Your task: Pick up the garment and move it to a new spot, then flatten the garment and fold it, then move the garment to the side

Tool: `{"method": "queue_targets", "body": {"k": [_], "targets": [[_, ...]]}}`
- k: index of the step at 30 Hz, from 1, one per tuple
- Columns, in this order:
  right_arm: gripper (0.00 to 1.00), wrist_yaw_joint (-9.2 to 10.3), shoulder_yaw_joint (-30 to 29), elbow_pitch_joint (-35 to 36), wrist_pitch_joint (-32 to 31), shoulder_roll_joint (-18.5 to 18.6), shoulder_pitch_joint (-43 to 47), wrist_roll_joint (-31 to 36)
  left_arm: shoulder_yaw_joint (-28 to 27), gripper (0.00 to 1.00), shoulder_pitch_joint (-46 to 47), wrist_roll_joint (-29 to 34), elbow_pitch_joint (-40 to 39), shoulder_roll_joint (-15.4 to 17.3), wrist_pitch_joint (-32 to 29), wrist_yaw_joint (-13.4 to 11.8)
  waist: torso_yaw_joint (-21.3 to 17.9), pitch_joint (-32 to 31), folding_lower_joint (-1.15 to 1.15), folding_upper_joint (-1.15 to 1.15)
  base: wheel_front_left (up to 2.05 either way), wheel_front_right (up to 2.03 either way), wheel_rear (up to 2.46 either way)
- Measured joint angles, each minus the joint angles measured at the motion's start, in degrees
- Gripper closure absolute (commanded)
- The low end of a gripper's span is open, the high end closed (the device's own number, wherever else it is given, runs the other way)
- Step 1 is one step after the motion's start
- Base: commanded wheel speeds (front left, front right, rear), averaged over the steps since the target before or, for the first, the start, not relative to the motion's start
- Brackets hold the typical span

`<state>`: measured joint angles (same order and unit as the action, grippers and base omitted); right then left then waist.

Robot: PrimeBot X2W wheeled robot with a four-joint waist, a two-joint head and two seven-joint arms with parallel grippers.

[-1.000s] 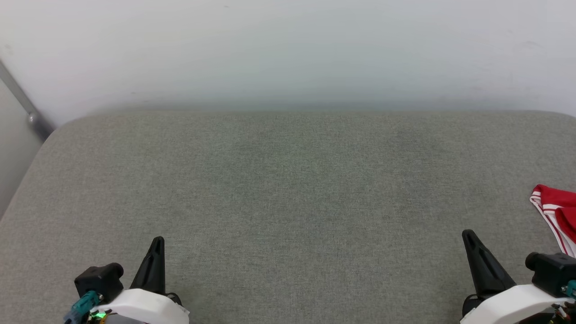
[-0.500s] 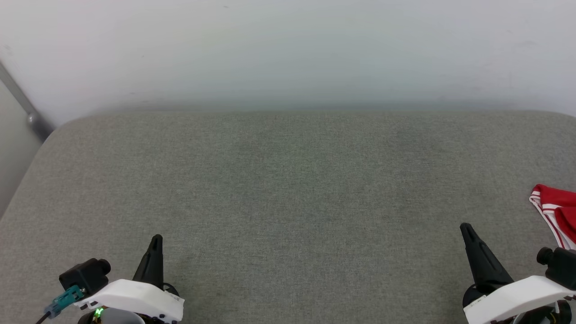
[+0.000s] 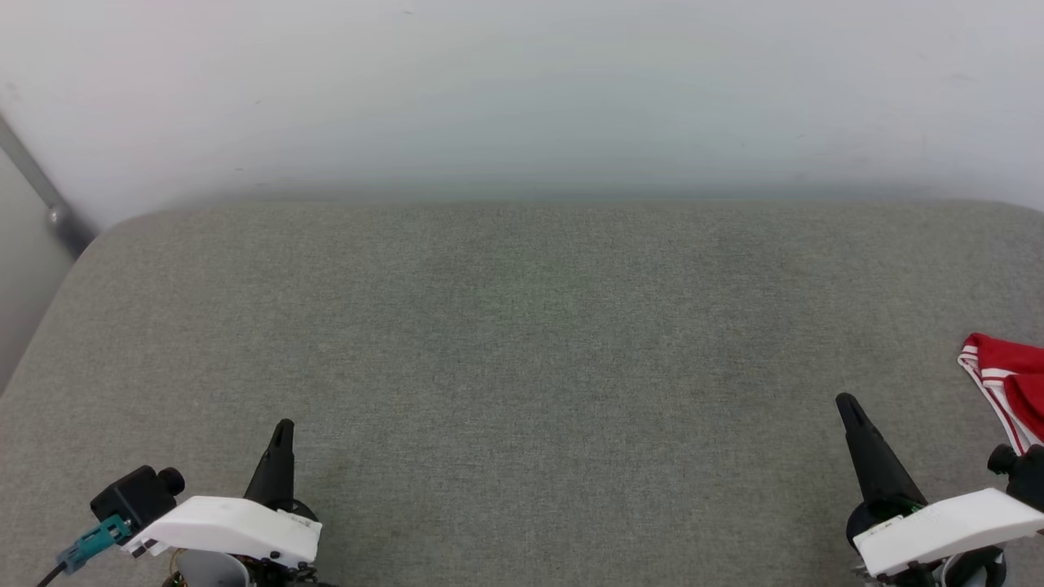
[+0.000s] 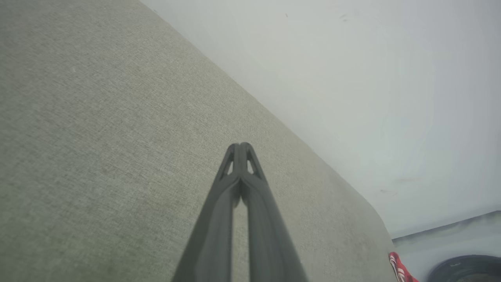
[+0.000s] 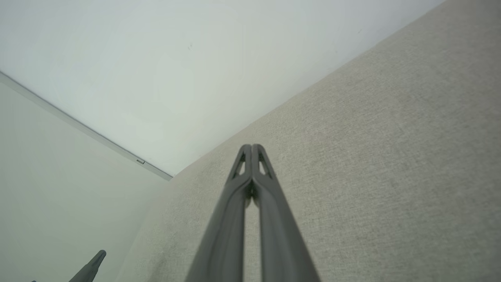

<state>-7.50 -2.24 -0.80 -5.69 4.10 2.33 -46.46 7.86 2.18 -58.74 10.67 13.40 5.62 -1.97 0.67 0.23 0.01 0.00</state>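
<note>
Two grippers are before us, both closed and both empty. Our left gripper (image 3: 283, 425) has its dark fingers (image 4: 217, 227) pressed together along their length into one tip, with nothing pinched between them. Our right gripper (image 3: 844, 401) shows the same joined pair in its own wrist view. Each points forward over the grey fabric surface (image 3: 522, 342) toward the pale wall (image 3: 522, 98), and neither tip touches the fabric. The garment (image 3: 1007, 371) lies on that surface to the right of the right gripper and a little ahead of its tip, near but apart from it. What we can see of it is a red bunch with a white-striped hem. It is well apart from the left gripper, far off to that gripper's right. Compared with a second ago, both white wrist housings (image 3: 232, 526) sit slightly higher in the head view and have tilted. The right tip has crept a little farther forward and the left tip has barely shifted. Both pairs of jaws are closed as before. The garment has not moved, though slightly less of its striped hem is uncovered beside the right wrist.
</note>
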Motion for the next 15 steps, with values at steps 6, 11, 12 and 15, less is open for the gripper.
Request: {"method": "queue_targets", "body": {"k": [6,11,12,15], "targets": [[1.0,0.0,-0.12,-1.3,0.11,0.08,-0.73,-4.72,-1.32,1.0,0.29,-3.32,0.37,-1.05,-1.13,0.99,-0.05,0.0,0.0,0.0,0.0,0.0,0.0],[1.0,0.0,-0.27,-2.29,0.16,0.11,-1.2,-8.38,-2.38,1.0,0.54,-5.86,0.59,-1.76,-2.03,1.58,-0.08,-0.01,0.0,0.0,0.0,0.0,0.0],[1.0,0.0,-0.31,-2.52,0.18,0.12,-1.23,-9.05,-2.6,1.0,0.58,-6.45,0.66,-1.86,-2.22,1.82,-0.09,-0.01,0.0,0.0,0.0,0.0,0.0],[1.0,0.0,-0.37,-3.11,0.19,0.13,-1.67,-11.24,-3.19,1.0,0.74,-7.98,0.81,-2.34,-2.76,2.29,-0.12,-0.01,0.0,0.0,0.0,0.0,0.0]]}}
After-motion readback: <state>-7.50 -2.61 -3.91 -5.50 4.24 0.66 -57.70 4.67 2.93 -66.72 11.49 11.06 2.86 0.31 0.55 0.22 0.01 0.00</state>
